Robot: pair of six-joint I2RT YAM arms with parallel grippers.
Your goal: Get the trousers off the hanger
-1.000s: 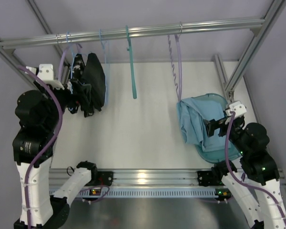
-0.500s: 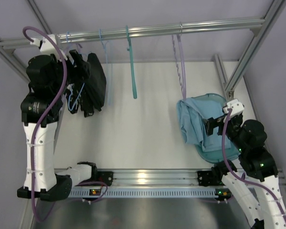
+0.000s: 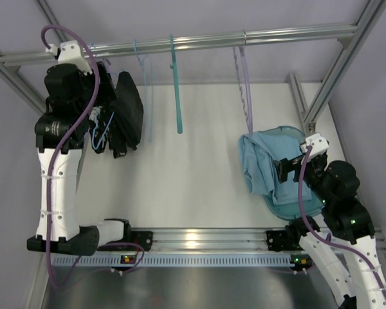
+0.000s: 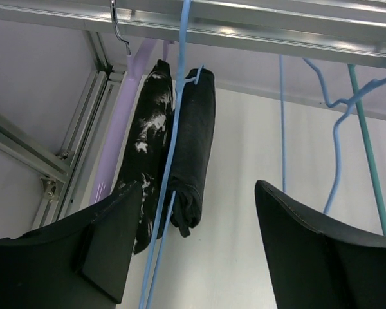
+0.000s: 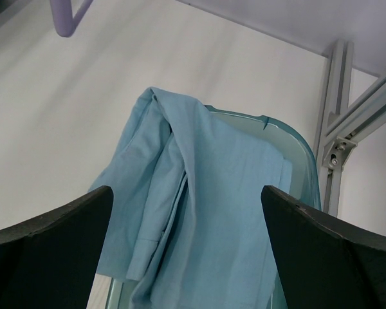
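The plain black trousers (image 4: 194,135) hang folded from the rail at the far left, also seen from above (image 3: 130,106). A thin pale-blue hanger (image 4: 172,138) runs down beside them, between them and a black garment with white speckles (image 4: 149,145). Which part of the hanger carries the trousers is hidden. My left gripper (image 4: 196,257) is open and empty, raised close in front of the two garments (image 3: 103,123), with the hanger's wires between its fingers. My right gripper (image 5: 186,257) is open and empty above the light-blue cloth (image 5: 199,193), at the right of the table (image 3: 285,170).
The aluminium rail (image 3: 199,42) also carries an empty pale-blue hanger (image 3: 147,96), a teal-green hanger (image 3: 178,90) and a lavender hanger (image 3: 246,84). The light-blue cloth (image 3: 267,161) lies over a teal tray (image 3: 297,131). Frame posts (image 3: 331,84) stand on both sides.
My left arm has moved toward the rail, bringing its gripper level with the hanging black garments. The right arm has barely moved.
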